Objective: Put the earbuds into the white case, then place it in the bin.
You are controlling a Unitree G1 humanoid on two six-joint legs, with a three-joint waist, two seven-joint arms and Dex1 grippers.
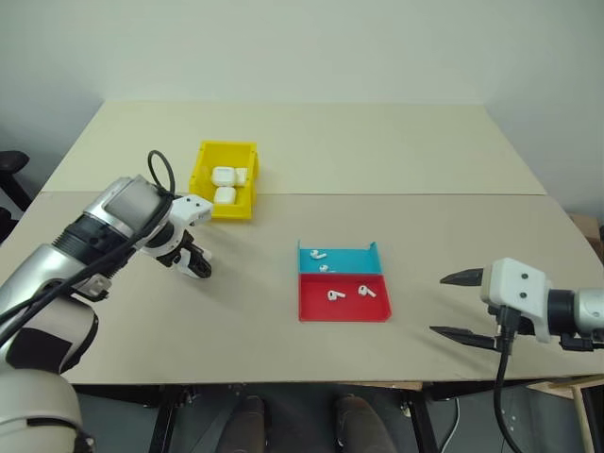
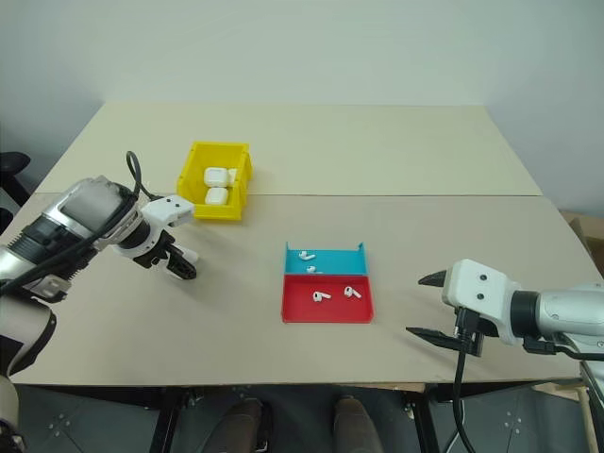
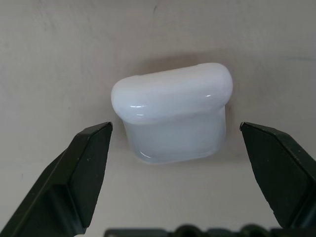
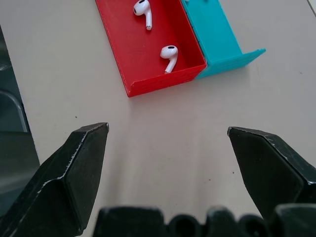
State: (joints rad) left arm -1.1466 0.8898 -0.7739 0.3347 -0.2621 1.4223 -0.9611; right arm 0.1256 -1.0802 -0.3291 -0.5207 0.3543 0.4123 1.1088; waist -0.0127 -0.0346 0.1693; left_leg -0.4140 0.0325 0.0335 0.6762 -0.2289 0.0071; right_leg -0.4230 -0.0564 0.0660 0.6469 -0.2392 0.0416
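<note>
overhead, the left gripper (image 1: 196, 267) is pointing down at the tabletop (image 1: 236, 311), just below the yellow bin (image 1: 200, 179), which is already holding several white cases. the cyan-and-red tray (image 1: 377, 310) is lying to the right of the bin, with four earbuds (image 1: 336, 294) resting in it. the right gripper (image 1: 461, 306) is hanging well right of the tray, fingers spread wide and holding nothing.

looking through the left wrist view, the white case (image 3: 174, 115) is sitting on the tabletop between the two black fingers (image 3: 84, 168), which are standing wide apart and not touching it. its lid is looking shut.

looking through the right wrist view, the fingers (image 4: 74, 173) are gaping wide over bare tabletop, with the tray's red half (image 4: 116, 39) and two earbuds lying beyond them.

judging from this, the glossy rounded case is likely slippery: if the fingers are closing off-centre, it could be squirting out or tipping, and with the lid shut the earbuds have no way in.
</note>
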